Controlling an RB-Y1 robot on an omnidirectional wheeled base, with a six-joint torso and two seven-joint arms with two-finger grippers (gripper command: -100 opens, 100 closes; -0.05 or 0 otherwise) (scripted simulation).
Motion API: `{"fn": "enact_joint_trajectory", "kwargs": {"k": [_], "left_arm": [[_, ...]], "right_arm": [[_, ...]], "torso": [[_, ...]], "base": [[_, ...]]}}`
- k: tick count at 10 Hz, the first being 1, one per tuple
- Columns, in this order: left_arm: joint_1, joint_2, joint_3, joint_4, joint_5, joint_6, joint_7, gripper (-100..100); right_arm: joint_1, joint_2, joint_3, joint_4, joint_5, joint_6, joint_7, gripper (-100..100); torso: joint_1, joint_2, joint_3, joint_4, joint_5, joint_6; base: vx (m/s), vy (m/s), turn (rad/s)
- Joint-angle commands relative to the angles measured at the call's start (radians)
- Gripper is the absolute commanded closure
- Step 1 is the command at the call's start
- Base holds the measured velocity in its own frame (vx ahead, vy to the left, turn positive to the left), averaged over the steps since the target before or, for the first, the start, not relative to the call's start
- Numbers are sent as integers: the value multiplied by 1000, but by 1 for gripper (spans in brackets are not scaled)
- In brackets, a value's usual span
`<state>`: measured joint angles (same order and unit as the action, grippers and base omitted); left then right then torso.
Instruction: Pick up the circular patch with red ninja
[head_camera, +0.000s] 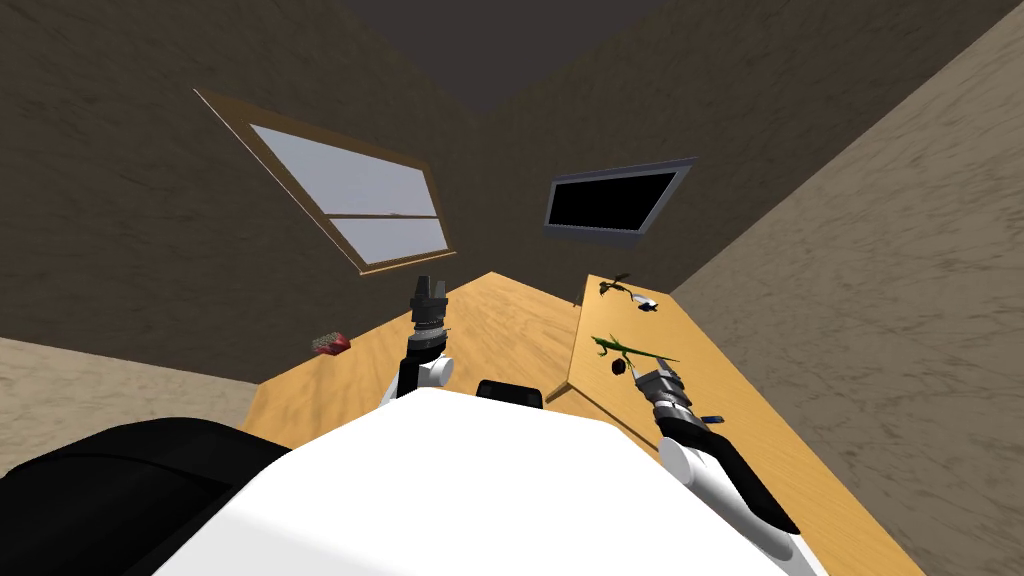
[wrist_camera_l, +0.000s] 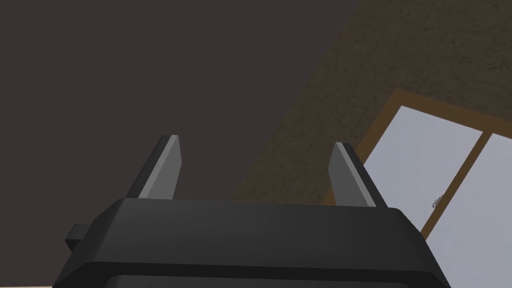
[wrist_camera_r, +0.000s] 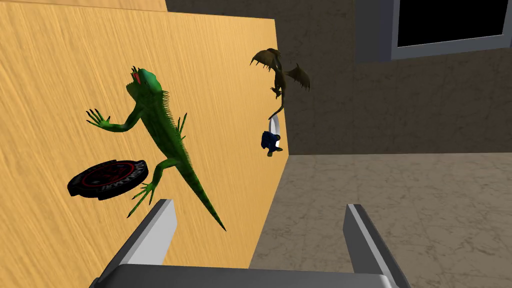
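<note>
Black patch (wrist_camera_r: 107, 179), red ring; green lizard (wrist_camera_r: 162, 135); brown dragon (wrist_camera_r: 280, 75); orange wood-grain table (wrist_camera_r: 60, 75).

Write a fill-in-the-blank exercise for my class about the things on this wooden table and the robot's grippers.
1. The lizard on the wooden table is ____ in colour.
2. The round patch beside its hind foot is red and ____.
3. The fingers of the right gripper and the left gripper stand ____.
Missing words: green; black; open.
</note>
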<state>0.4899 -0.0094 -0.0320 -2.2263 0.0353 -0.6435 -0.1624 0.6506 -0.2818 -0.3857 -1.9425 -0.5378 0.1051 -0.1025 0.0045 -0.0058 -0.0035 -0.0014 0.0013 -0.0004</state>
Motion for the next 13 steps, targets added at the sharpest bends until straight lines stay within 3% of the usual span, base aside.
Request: {"fn": "enact_joint_trajectory", "kwargs": {"k": [1, 2, 3, 5, 6, 8, 13], "left_arm": [[0, 0, 0, 0, 0, 0, 0, 0], [0, 0, 0, 0, 0, 0, 0, 0], [0, 0, 0, 0, 0, 0, 0, 0], [0, 0, 0, 0, 0, 0, 0, 0], [0, 0, 0, 0, 0, 0, 0, 0], [0, 0, 0, 0, 0, 0, 0, 0], [0, 0, 0, 0, 0, 0, 0, 0]], "right_arm": [[17, -22, -30, 44, -49, 50, -32, -100], [17, -22, -30, 44, -49, 65, -32, -100], [26, -35, -55, 79, -86, 89, -59, -100], [26, -35, -55, 79, -86, 122, -59, -100], [33, -48, -77, 115, -120, 156, -87, -100], [33, -48, -77, 115, -120, 180, -87, -100], [44, -87, -134, 221, -208, 332, -181, -100]], "torso": [[0, 0, 0, 0, 0, 0], [0, -1, -1, 0, 0, 0], [0, -1, -1, 0, 0, 0], [-1, -2, -1, 0, 0, 0], [-3, 0, 0, 0, -1, 0], [-2, -1, -1, 0, 0, 0], [-3, -2, -1, -1, -1, 0]], "base": [[104, 85, -87], [92, 82, -53], [110, 80, -109], [84, 60, -26], [88, 57, -96], [64, 37, -30], [107, 37, -84]]}}
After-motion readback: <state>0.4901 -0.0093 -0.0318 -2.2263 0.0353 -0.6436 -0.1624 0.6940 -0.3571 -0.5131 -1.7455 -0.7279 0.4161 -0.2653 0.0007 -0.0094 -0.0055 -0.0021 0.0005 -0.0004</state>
